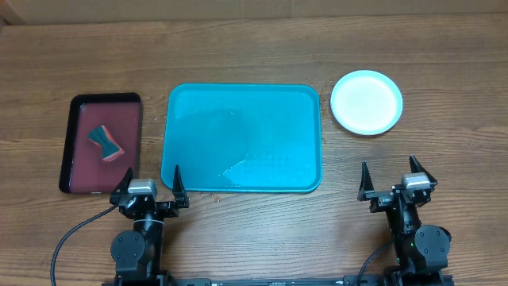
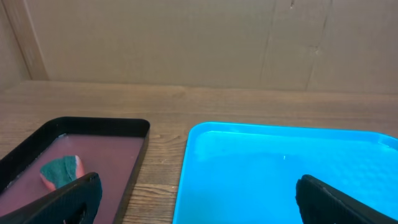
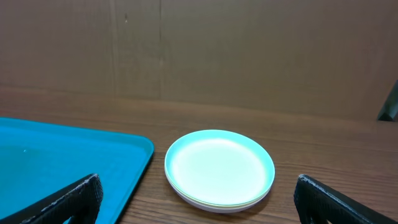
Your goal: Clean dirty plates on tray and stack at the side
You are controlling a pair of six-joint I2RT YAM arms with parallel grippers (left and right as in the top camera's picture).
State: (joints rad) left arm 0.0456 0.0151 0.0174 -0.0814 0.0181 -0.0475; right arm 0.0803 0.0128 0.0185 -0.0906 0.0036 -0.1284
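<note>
Looking down on the worktop, the biggest thing is the teal tray, dead centre with its long axis running 9 to 3. It's bare, nothing on it, maybe a bit of wet sheen. At its 9 o'clock, a little apart, is the smaller dark red tray.

The plates are all in one neat pile off the teal tray, at about its 2 o'clock, just past the far right corner and not touching it. Aqua one is on top. The right wrist view shows a greenish and a whitish edge underneath, so I'd guess all three.

That pile lies roughly at 12 from the right hand, near it, so that arm is way closer. The left hand sits at the teal tray's 7 o'clock corner. Both hands are spread wide, holding nothing. The sponge lies in the red tray. Honestly the job looks done to me.
</note>
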